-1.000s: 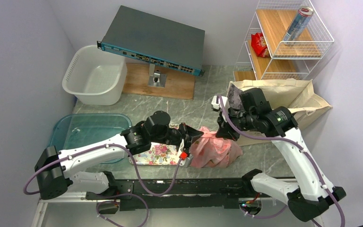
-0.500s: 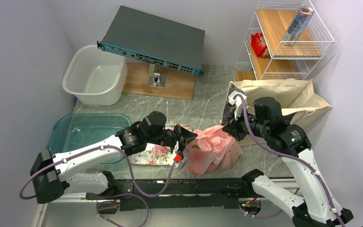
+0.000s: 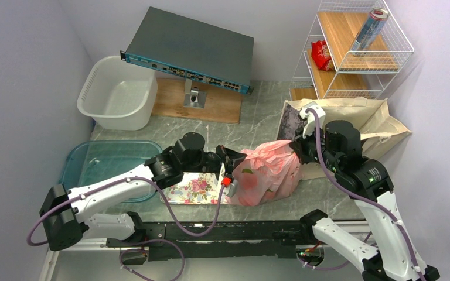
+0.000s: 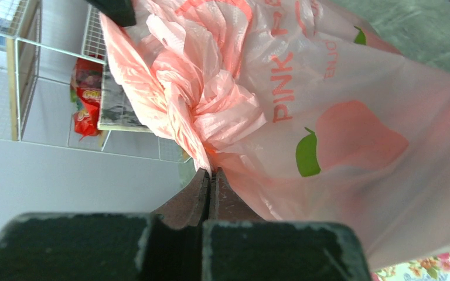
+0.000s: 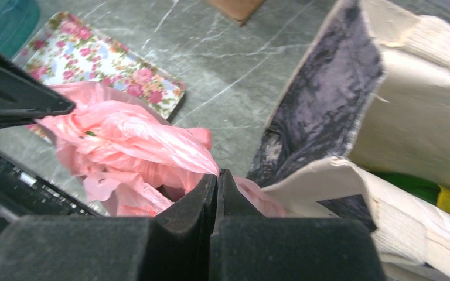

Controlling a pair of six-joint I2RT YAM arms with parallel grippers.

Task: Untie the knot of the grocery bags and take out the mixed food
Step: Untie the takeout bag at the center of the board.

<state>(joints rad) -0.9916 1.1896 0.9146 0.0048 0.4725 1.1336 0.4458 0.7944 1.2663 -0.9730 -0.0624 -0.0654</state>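
The pink plastic bag stands pulled up between both grippers near the table's front middle. My left gripper is shut on thin pink film at the bag's left side. Just above it sits the bunched, crumpled knot. My right gripper is shut on a fold of the bag's top on the right. The beige canvas tote lies behind the right arm, its dark panel facing me. A green glass bottle shows inside the tote. The pink bag's contents are hidden.
A floral tray lies under the left gripper, with a teal tub to its left. A white basin and a network switch on a wooden board stand at the back. A wire shelf holds a silver can and a red packet.
The right gripper has pulled its hold on the bag up and to the right. The slumped bag now stands taller and stretched. The left gripper shifted slightly left and kept its grip.
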